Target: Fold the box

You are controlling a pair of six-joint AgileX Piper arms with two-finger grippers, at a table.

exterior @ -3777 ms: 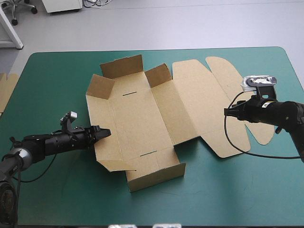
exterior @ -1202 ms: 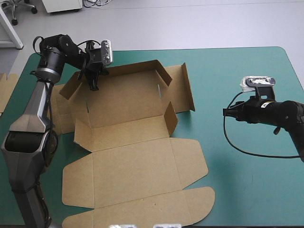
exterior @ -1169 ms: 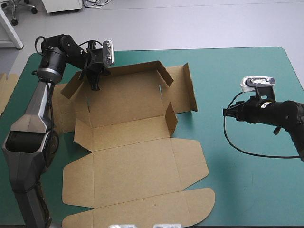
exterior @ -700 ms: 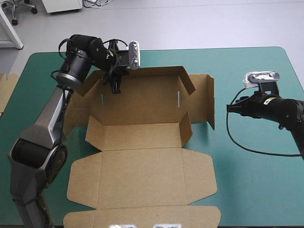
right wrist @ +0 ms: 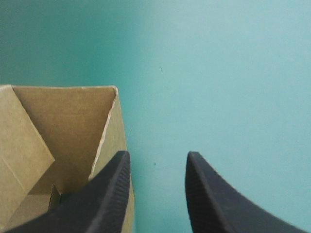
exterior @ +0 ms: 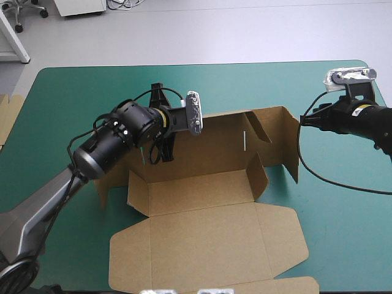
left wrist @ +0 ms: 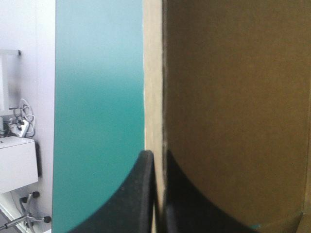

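The left claw (left wrist: 156, 158) is clenched on a wall of the box (left wrist: 233, 97), while the right claw (right wrist: 158, 156) stands open beside its corner.

Bright, even overhead light; soft shadows beside box (exterior: 208, 239) walls; inner faces darker.

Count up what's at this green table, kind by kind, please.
Box: 1
Hands: 2, the left hand and the right hand
Spare board: 1
Total: 4
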